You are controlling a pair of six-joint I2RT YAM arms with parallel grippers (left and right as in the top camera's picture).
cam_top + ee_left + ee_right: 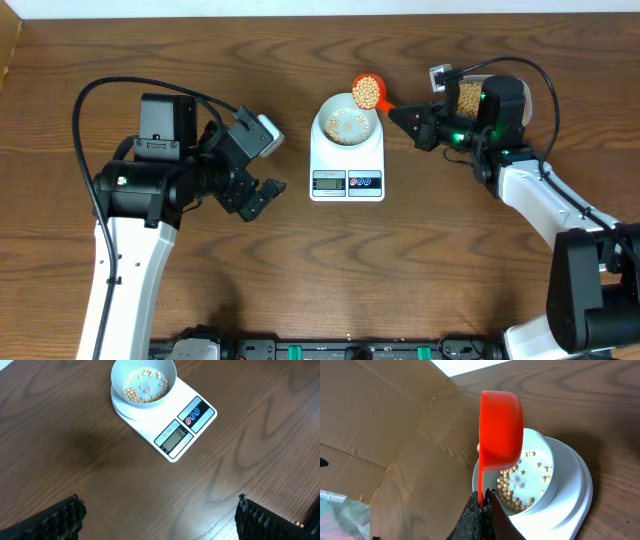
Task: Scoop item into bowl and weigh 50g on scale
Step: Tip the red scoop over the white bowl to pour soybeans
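Note:
The white scale stands mid-table with the white bowl on it. Tan beans lie scattered in the bowl's bottom. My right gripper is shut on the handle of an orange scoop. That scoop is heaped with beans and tilts over the bowl's far right rim. My left gripper stands open to the left of the scale, high over bare wood, with nothing between its fingers.
A clear tub of beans sits behind my right gripper at the right. Brown cardboard borders the table's left side. The scale's display faces the front edge.

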